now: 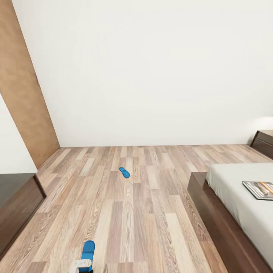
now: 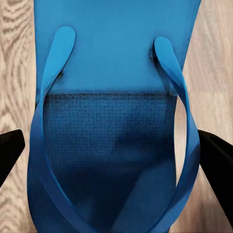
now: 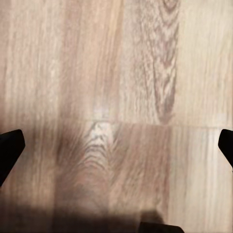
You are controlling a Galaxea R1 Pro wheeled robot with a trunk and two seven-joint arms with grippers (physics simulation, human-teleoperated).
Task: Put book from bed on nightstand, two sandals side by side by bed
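1. You are standing in the bedroom with the bed at your right, and the book is still lying on its mattress, near the edge, so the book step is not yet done.
2. One nightstand is showing beyond the bed, against the far wall; it is probably the closer goal for the book.
3. The two sandals are well apart: the far sandal is resting out in the middle of the room, and the near sandal is right below you at the lower edge of the head view.
4. Your left gripper is at the near sandal, which is strap side up; I cannot tell if you are carrying it, but this sandal must go beside the bed.
5. The left fingertips are standing wide, one at each side of the sole. I cannot tell if they are touching it.
6. Your right gripper is also spread wide and is holding nothing; it is looking at bare planks.
7. For the next move, you should be making sure of your hold on the sandal before carrying it onward, since a thin flat sole may slip.
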